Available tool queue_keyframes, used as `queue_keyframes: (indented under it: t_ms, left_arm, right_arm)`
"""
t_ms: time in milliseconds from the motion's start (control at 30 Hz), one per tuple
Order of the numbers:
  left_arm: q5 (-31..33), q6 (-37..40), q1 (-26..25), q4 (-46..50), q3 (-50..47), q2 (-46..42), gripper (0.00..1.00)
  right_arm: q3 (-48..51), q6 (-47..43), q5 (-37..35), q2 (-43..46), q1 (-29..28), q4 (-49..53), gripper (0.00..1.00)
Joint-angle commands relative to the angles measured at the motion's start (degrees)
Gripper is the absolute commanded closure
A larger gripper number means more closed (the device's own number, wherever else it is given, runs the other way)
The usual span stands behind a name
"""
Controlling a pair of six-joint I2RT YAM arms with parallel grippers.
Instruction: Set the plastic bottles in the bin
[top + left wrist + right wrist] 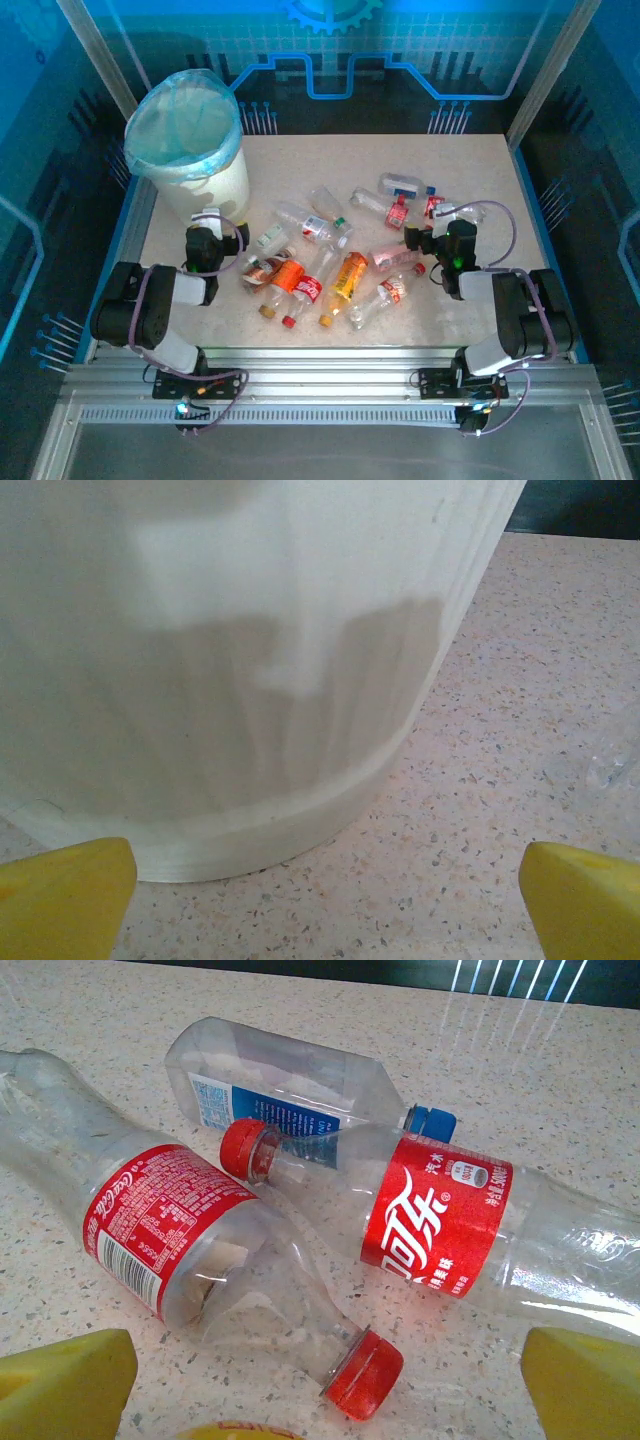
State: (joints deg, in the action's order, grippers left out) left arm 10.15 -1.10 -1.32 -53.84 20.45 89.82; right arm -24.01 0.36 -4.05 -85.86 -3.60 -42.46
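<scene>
Speckled table [480, 170] under everything; at its far-left corner the bin [222, 185], upright, white, lined with a pale blue bag; up close in the left wrist view, just its white wall [250, 680] standing on the tabletop. Across the middle and toward the right, the plastic bottles [330, 265], all lying on their sides on the table, the nearest near the bin's base, none in it. Left gripper [213, 220] low just in front of the bin, aimed at its wall; yellow fingers [60, 895] spread wide at the lower corners, holding nothing, touching nothing. Right gripper [430, 233] at the right end of the scatter; yellow fingers [585, 1380] likewise spread wide, gripping nothing. Ahead of them a red-labelled bottle [180, 1230], its red cap nearest and clear of both fingers; touching it, a second red-labelled bottle [440, 1225], neck and red cap against the first one's side; behind both, a blue-capped bottle [290, 1090] with a blue label.
</scene>
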Motion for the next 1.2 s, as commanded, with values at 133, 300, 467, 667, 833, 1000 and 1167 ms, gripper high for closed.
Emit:
queue_keyframes:
  t_ms: [133,300,467,667,833,1000,1167]
  left_arm:
    - [-1.2,0.5,0.4,-0.5,0.8,-0.8,0.01]
    - [-1.1,0.6,0.4,-0.5,0.8,-0.8,0.01]
    - [-1.2,0.7,0.4,-0.4,0.9,-0.7,0.01]
    - [-1.2,0.6,0.4,-0.5,0.9,-0.8,0.01]
    - [-1.3,0.6,0.4,-0.4,1.0,-0.8,0.01]
    - [-1.2,0.6,0.4,-0.5,0.8,-0.8,0.01]
    - [-1.5,0.7,0.4,-1.0,0.5,-0.9,0.01]
  right_arm:
    - [-0.9,-0.6,0.4,-0.4,0.2,-0.4,0.00]
    - [-1.0,-0.6,0.4,-0.4,0.2,-0.4,0.00]
    - [-1.0,-0.6,0.4,-0.4,0.2,-0.4,0.00]
    - [-0.9,-0.6,0.4,-0.4,0.2,-0.4,0.00]
    - [-1.0,-0.5,0.7,-0.4,0.4,-0.3,0.00]
    - [-1.0,-0.5,0.8,-0.4,0.4,-0.3,0.00]
    - [-0.8,-0.5,0.9,-0.3,0.5,-0.6,0.00]
